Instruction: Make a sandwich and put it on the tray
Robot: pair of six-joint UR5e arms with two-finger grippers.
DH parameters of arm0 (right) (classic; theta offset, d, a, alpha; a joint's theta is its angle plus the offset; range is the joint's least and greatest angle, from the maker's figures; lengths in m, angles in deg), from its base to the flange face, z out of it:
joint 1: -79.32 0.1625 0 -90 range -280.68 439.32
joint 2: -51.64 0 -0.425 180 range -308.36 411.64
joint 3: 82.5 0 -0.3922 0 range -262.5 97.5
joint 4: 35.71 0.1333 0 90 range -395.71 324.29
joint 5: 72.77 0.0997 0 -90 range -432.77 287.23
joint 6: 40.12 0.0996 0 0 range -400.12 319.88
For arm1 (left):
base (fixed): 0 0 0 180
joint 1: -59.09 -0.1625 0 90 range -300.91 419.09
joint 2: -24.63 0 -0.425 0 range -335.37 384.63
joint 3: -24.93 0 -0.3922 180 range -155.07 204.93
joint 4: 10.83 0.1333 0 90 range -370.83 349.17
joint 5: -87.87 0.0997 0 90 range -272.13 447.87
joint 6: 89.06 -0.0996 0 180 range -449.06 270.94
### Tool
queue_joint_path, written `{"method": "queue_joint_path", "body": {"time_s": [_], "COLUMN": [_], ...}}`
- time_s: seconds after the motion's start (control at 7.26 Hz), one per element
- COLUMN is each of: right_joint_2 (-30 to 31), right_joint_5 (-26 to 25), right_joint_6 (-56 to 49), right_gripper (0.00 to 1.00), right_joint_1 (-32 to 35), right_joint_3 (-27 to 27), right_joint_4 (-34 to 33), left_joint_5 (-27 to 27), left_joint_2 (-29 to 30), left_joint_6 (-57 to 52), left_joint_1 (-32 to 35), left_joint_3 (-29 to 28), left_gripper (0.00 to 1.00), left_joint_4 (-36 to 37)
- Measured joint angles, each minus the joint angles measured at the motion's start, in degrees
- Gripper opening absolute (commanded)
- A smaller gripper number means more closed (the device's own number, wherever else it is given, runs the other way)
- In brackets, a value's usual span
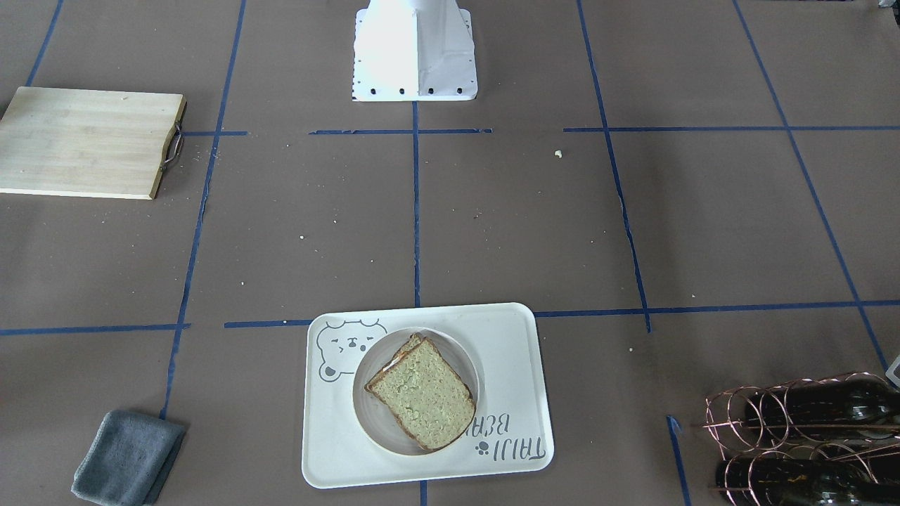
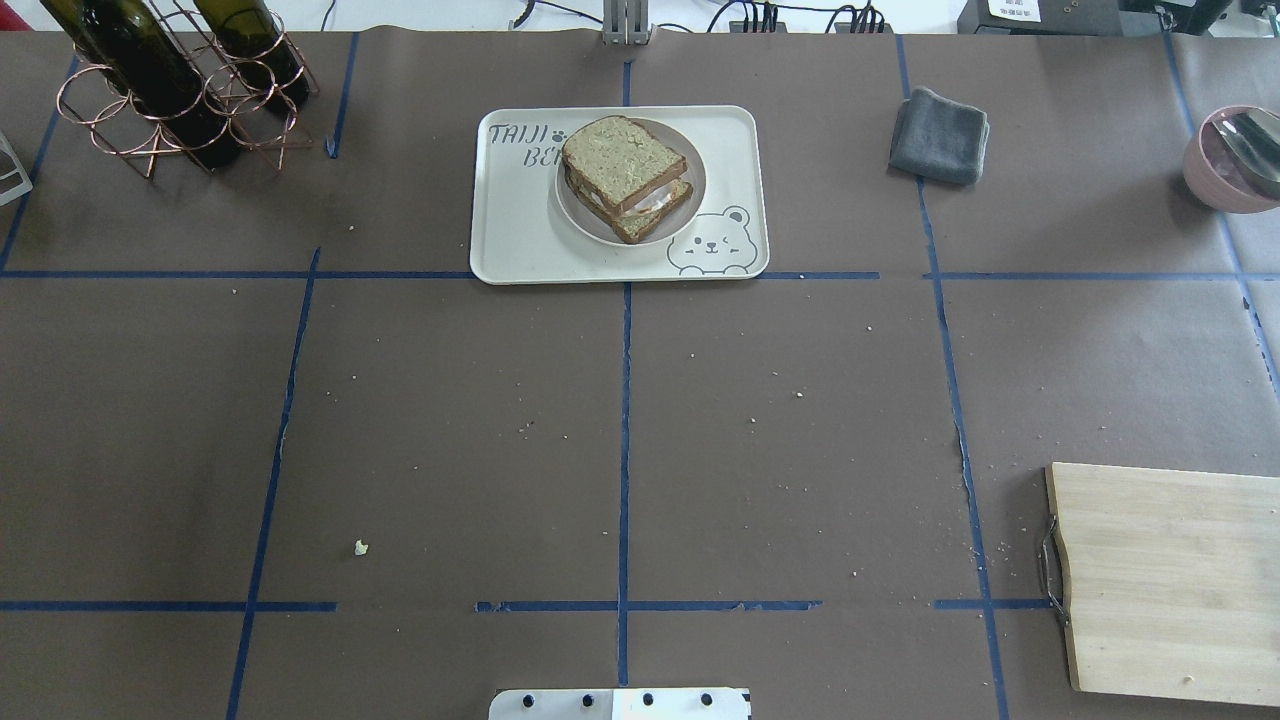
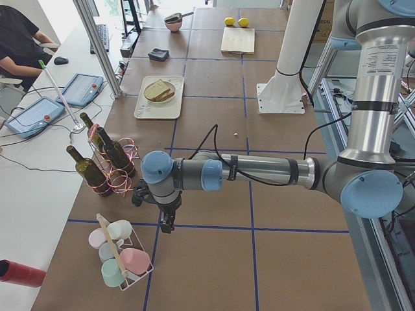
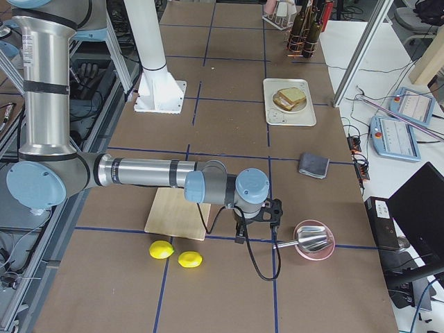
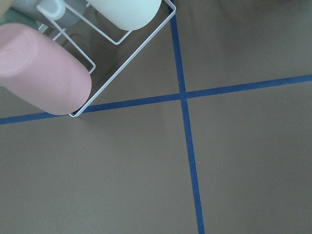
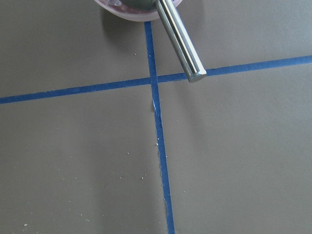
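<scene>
The sandwich, two greenish-tan slices with white egg showing between them, lies on a small round white plate that stands on the cream bear tray at the far middle of the table. It also shows in the front view on the tray. Neither gripper shows in the overhead or front view. My left gripper hangs over the table near a cup rack, far from the tray. My right gripper hangs beside a pink bowl. I cannot tell whether either is open or shut.
A wooden cutting board lies near right. A grey cloth lies right of the tray. A wine bottle rack stands far left. A pink bowl holds a metal utensil. A cup rack and two lemons lie at the table's ends.
</scene>
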Motion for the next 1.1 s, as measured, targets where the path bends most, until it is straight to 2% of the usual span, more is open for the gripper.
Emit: {"method": "queue_joint_path", "body": {"time_s": [1.1], "right_joint_2": [-0.19], "right_joint_5": [0.18], "right_joint_6": [0.16], "right_gripper": [1.00], "right_joint_1": [0.36], "right_joint_3": [0.25], "right_joint_4": [0.64], "left_joint_5": [0.00], "left_joint_2": [0.09], "left_joint_6": [0.00], "left_joint_1": [0.00], "left_joint_3": [-0.08], "left_gripper": [1.00], "left_joint_4": [-0.05]}}
